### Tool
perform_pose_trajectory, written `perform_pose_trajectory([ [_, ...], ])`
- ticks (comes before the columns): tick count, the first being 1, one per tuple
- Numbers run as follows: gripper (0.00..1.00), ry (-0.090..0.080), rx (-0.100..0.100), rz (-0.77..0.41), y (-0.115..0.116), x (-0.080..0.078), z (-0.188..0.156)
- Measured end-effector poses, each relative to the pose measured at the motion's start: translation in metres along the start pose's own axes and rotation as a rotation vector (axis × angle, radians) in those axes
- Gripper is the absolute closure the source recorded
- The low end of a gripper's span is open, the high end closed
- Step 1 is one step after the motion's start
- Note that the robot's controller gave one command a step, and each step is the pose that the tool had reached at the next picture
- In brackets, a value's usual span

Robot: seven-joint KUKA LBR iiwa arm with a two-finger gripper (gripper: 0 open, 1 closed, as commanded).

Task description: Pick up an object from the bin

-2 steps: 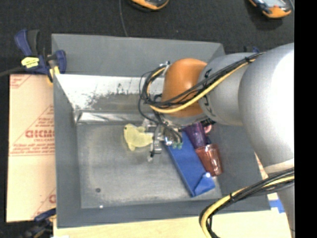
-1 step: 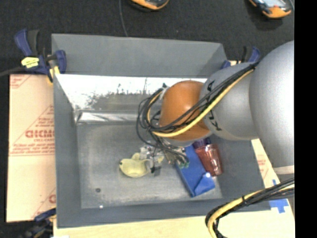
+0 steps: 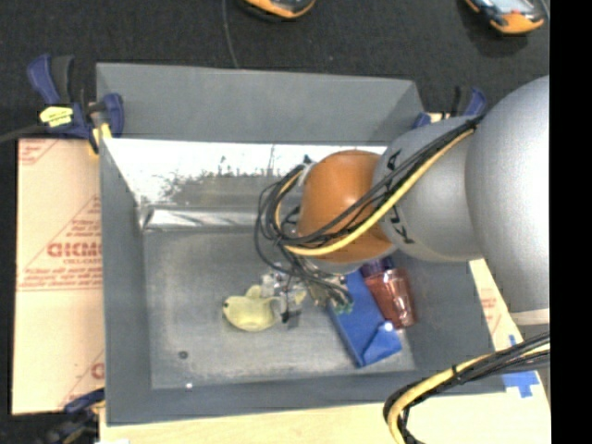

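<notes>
- Progress, as I judge it: the pick is not yet made. Every item I can see lies on the floor of the bin (image 3: 125, 276), and nothing shows up lifted clear of it. Closing on something and raising it out remain to be done.
- Just left of the claw, touching it or very nearly so, lies a pale yellow lump (image 3: 248, 314), rounded and soft-looking. It is the nearest thing and so the likeliest target, though I cannot tell whether it is gripped.
- The claw (image 3: 287, 302) is low near the bin floor, under the orange wrist cover (image 3: 338, 206) and its cables. Whether it is apart, together or clamped on anything cannot be told.
- Just right of the claw sits a small green bit (image 3: 344, 305), close beside it.
- Further right and slightly nearer the front wall lies a blue flat piece (image 3: 370, 336).
- Furthest right, a reddish-brown piece (image 3: 393, 296) rests against the blue one.
</notes>
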State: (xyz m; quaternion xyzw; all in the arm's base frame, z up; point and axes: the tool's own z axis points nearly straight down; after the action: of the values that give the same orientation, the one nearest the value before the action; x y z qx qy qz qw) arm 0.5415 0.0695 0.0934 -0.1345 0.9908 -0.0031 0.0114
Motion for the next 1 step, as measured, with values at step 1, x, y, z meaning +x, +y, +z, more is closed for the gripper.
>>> perform_pose_trajectory([
  [1, 1.00, -0.005, 0.002, -0.031, 0.0233, -0.0314, 0.0189],
])
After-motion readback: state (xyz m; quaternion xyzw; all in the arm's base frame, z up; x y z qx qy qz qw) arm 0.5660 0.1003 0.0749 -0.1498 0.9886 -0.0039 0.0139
